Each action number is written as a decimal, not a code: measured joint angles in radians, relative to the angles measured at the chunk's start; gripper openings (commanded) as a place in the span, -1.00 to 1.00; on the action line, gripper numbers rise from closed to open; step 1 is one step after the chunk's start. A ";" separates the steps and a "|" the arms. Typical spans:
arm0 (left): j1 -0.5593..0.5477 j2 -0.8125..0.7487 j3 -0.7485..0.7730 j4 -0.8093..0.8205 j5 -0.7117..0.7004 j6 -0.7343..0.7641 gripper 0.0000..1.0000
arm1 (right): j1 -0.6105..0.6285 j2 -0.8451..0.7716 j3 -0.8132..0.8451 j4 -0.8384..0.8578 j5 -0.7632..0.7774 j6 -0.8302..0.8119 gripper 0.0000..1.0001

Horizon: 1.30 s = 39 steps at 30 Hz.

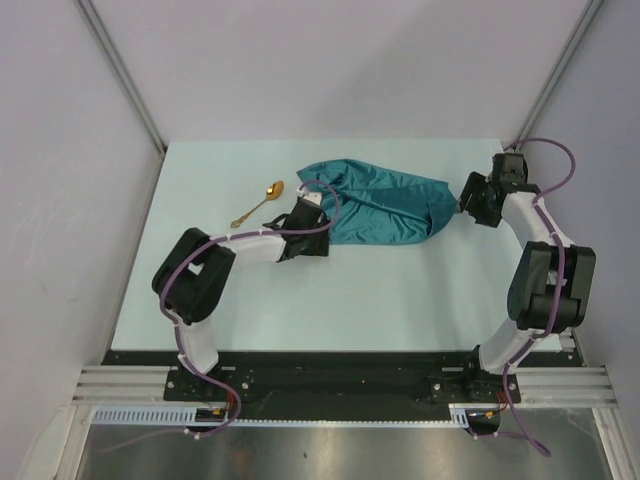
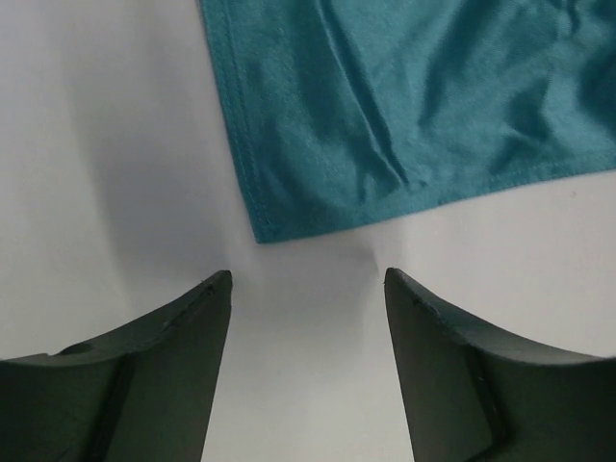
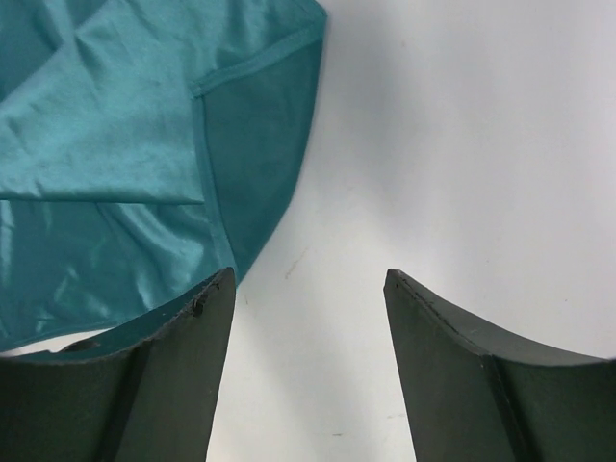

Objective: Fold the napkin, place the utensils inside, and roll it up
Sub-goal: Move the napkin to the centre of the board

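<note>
Crumpled napkin [image 1: 385, 205] on table [image 1: 380, 300], left end effector [image 2: 308, 277] wide, just short of its hemmed corner, right end effector [image 3: 308, 277] wide at opposite edge, spoon [image 1: 262, 200] apart.

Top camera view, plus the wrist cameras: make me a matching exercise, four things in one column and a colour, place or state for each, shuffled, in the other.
Things
1. napkin
2. spoon
3. left fingers
4. right fingers

Descriptions
A. open, one overlapping the napkin's edge in its wrist view
B. gold, lying left of the napkin
C. teal, rumpled
D. open, just short of a hemmed napkin corner

Pairs: 1-C, 2-B, 3-D, 4-A
</note>
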 measured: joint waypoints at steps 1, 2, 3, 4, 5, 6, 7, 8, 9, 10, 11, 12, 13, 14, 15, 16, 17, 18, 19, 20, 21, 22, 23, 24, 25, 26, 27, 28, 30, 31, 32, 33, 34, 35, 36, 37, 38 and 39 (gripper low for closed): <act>0.000 0.010 0.005 0.000 -0.005 -0.001 0.38 | 0.000 0.005 -0.005 0.001 0.005 0.000 0.37; 0.000 0.019 0.013 0.000 -0.018 -0.003 0.36 | 0.002 0.011 -0.010 0.000 0.008 0.000 0.37; 0.000 0.026 0.021 0.000 -0.024 -0.004 0.33 | 0.003 0.019 -0.011 -0.003 0.012 0.000 0.37; 0.000 0.032 0.027 0.000 -0.031 -0.004 0.27 | 0.005 0.026 -0.011 -0.003 0.014 0.000 0.37; 0.000 0.042 0.039 -0.002 -0.042 -0.005 0.26 | 0.010 0.034 -0.011 -0.003 0.021 0.000 0.38; 0.000 0.049 0.045 -0.001 -0.050 -0.005 0.25 | 0.016 0.039 -0.011 -0.003 0.023 0.000 0.38; 0.000 0.055 0.052 -0.002 -0.058 -0.005 0.22 | 0.025 0.043 -0.011 -0.003 0.025 0.000 0.37; 0.000 0.060 0.058 -0.002 -0.064 -0.005 0.20 | 0.035 0.047 -0.011 -0.002 0.028 0.000 0.38; 0.000 0.064 0.061 -0.002 -0.071 -0.006 0.16 | 0.048 0.050 -0.011 -0.002 0.029 0.000 0.38; 0.000 0.067 0.064 -0.002 -0.078 -0.006 0.06 | 0.062 0.053 -0.011 -0.002 0.028 0.000 0.38; 0.000 0.072 0.069 -0.003 -0.083 -0.007 -0.02 | 0.080 0.058 -0.009 -0.002 0.029 0.000 0.38; 0.000 0.076 0.074 -0.003 -0.087 -0.009 -0.06 | 0.092 0.063 -0.006 -0.002 0.029 0.000 0.38; 0.000 0.082 0.079 -0.002 -0.094 -0.010 -0.20 | 0.103 0.072 0.001 -0.003 0.031 -0.001 0.38; 0.000 0.088 0.084 0.000 -0.099 -0.013 -0.30 | 0.114 0.081 0.010 -0.004 0.032 -0.002 0.38; 0.000 0.092 0.088 0.004 -0.100 -0.016 -0.53 | 0.127 0.095 0.026 -0.007 0.035 -0.005 0.39; 0.000 0.096 0.089 0.010 -0.102 -0.021 -0.62 | 0.138 0.114 0.048 -0.012 0.041 -0.010 0.39; 0.000 0.098 0.089 0.013 -0.102 -0.026 -0.74 | 0.148 0.136 0.077 -0.020 0.051 -0.017 0.38; 0.002 0.100 0.089 0.019 -0.100 -0.030 -0.97 | 0.161 0.156 0.106 -0.024 0.065 -0.023 0.39; 0.003 0.101 0.089 0.024 -0.097 -0.036 -0.99 | 0.173 0.185 0.143 -0.026 0.087 -0.034 0.38; 0.004 0.101 0.088 0.029 -0.094 -0.044 -0.99 | 0.185 0.211 0.179 -0.032 0.112 -0.044 0.36; 0.006 0.101 0.088 0.032 -0.089 -0.049 -0.99 | 0.199 0.239 0.216 -0.038 0.138 -0.053 0.35; 0.008 0.101 0.085 0.036 -0.083 -0.055 -0.99 | 0.214 0.273 0.256 -0.045 0.169 -0.066 0.34; 0.010 0.100 0.082 0.041 -0.077 -0.058 -0.99 | 0.230 0.306 0.300 -0.056 0.200 -0.076 0.32; 0.012 0.100 0.078 0.046 -0.072 -0.062 -0.99 | 0.241 0.343 0.343 -0.066 0.229 -0.086 0.31; 0.014 0.098 0.074 0.051 -0.068 -0.066 -0.99 | 0.251 0.370 0.375 -0.074 0.251 -0.092 0.29; 0.015 0.096 0.071 0.055 -0.066 -0.069 -0.99 | 0.262 0.400 0.406 -0.087 0.275 -0.098 0.28; 0.016 0.095 0.069 0.058 -0.064 -0.074 -0.99 | 0.270 0.428 0.434 -0.100 0.298 -0.108 0.27; 0.017 0.095 0.067 0.061 -0.063 -0.075 -0.99 | 0.275 0.452 0.454 -0.114 0.316 -0.116 0.25; 0.019 0.094 0.066 0.062 -0.058 -0.076 -1.00 | 0.279 0.484 0.463 -0.134 0.343 -0.128 0.22; 0.019 0.093 0.065 0.062 -0.056 -0.076 -0.99 | 0.278 0.494 0.463 -0.149 0.357 -0.134 0.20; 0.019 0.093 0.065 0.062 -0.056 -0.076 -0.99 | 0.277 0.504 0.463 -0.159 0.365 -0.137 0.17; 0.020 0.093 0.065 0.063 -0.055 -0.076 -0.99 | 0.274 0.512 0.463 -0.167 0.373 -0.140 0.15; 0.020 0.093 0.065 0.063 -0.054 -0.076 -0.99 | 0.270 0.519 0.463 -0.171 0.379 -0.144 0.13; 0.021 0.093 0.064 0.064 -0.053 -0.076 -0.99 | 0.266 0.523 0.463 -0.172 0.380 -0.146 0.09; 0.021 0.093 0.064 0.064 -0.052 -0.076 -0.99 | 0.261 0.528 0.463 -0.171 0.379 -0.147 0.07; 0.021 0.093 0.063 0.064 -0.052 -0.076 -1.00 | 0.256 0.530 0.463 -0.170 0.378 -0.149 0.05; 0.021 0.092 0.062 0.067 -0.052 -0.076 -0.99 | 0.249 0.532 0.463 -0.168 0.375 -0.153 0.01; 0.021 0.091 0.059 0.069 -0.051 -0.076 -1.00 | 0.245 0.533 0.463 -0.165 0.372 -0.155 -0.01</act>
